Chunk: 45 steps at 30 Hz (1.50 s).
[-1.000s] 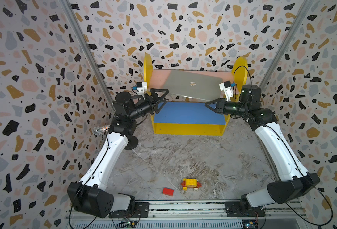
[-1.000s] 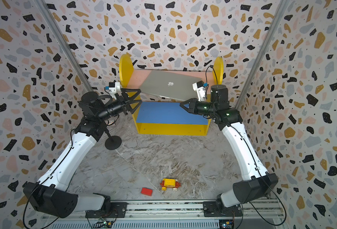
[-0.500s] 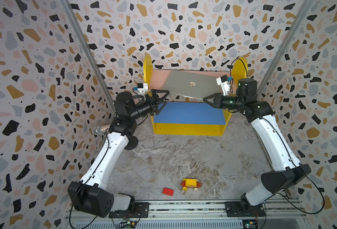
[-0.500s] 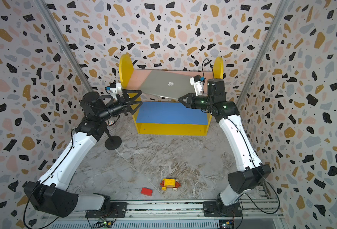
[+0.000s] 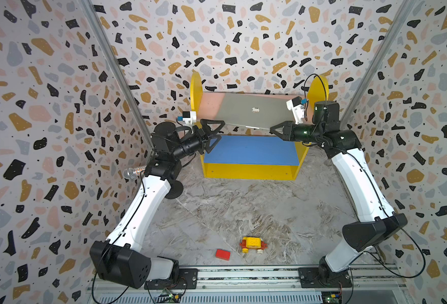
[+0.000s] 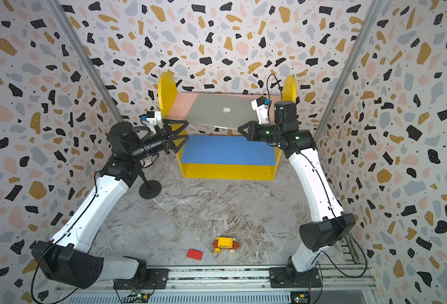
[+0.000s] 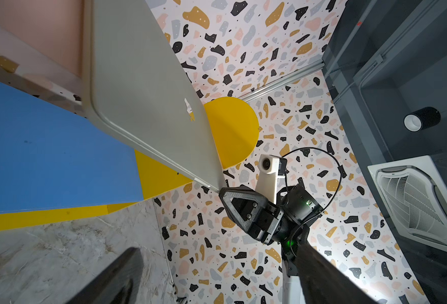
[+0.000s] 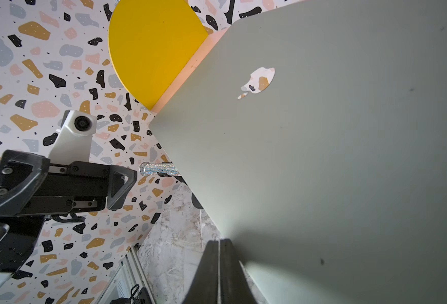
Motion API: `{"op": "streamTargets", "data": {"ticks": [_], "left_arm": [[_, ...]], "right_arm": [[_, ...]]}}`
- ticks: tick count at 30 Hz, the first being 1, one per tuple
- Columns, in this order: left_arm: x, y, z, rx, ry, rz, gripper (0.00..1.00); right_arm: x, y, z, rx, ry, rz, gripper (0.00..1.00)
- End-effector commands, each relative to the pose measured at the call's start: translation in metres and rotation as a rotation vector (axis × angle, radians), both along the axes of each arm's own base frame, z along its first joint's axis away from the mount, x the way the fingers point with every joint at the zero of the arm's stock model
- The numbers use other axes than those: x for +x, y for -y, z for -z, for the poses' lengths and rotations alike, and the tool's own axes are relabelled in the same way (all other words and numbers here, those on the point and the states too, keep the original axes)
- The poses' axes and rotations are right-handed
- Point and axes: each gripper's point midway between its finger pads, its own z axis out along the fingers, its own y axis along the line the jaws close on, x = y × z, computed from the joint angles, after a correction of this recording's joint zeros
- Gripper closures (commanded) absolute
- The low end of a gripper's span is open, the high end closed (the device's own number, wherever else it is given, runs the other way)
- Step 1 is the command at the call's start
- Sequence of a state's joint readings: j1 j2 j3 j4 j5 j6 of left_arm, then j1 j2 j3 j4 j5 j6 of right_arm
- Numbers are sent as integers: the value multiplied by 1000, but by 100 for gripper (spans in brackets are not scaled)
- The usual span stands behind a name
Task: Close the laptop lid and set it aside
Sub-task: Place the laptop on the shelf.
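Laptop (image 5: 254,111) lies on the pink shelf (image 5: 208,105), skewed, with its front edge overhanging the blue step (image 5: 251,150). Lid (image 8: 322,131) looks fully down; the left wrist view shows only a thin seam along the edge. Right gripper (image 5: 271,129) is pinched closed on nothing, tip touching the front right corner. Left gripper (image 5: 218,133) gapes wide just beside the front left corner, not touching.

Handling, my read:
- Rigid metal slab with a smooth skin, so slippery under hard fingers.
- Heavy-ish for one pincer, and the finish scratches.
- Best hold is the overhanging front edge, jaws across the thickness, one arm per corner.
- A closed tip shoving one corner will likely yaw it, not slide it straight.

Room:
- Yellow discs (image 5: 196,90) flank the shelf and the wall sits right behind, so the free way out is forward over the step.
- Table (image 5: 243,210) is mostly open. Car (image 5: 252,243) and block (image 5: 222,254) sit near the front rail, mic stand (image 5: 173,189) by the left arm.

Risk: any more overhang and it could tip off the shelf.
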<state>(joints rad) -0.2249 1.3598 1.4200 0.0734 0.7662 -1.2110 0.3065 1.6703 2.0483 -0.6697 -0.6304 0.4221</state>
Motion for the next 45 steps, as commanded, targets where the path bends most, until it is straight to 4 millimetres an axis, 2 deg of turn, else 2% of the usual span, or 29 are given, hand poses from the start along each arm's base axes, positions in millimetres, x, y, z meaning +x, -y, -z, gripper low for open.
{"op": "streamTargets", "data": {"ticks": [1,13,25,35,45], "left_arm": [[-10,2,-22,-1,93,21,6],[-3,5,-35,-8,113,22,6],[19,18,-45,-14,121,33,6],[39,33,-39,-13,105,47,6],[49,38,-39,-14,104,46,6]], "right_arm": [[10,10,-3,-31,25,49,90],[27,15,-4,-29,35,68,90],[41,18,-7,-4,35,74,90],[51,21,-9,18,31,78,91],[59,22,-7,32,23,79,91]]}}
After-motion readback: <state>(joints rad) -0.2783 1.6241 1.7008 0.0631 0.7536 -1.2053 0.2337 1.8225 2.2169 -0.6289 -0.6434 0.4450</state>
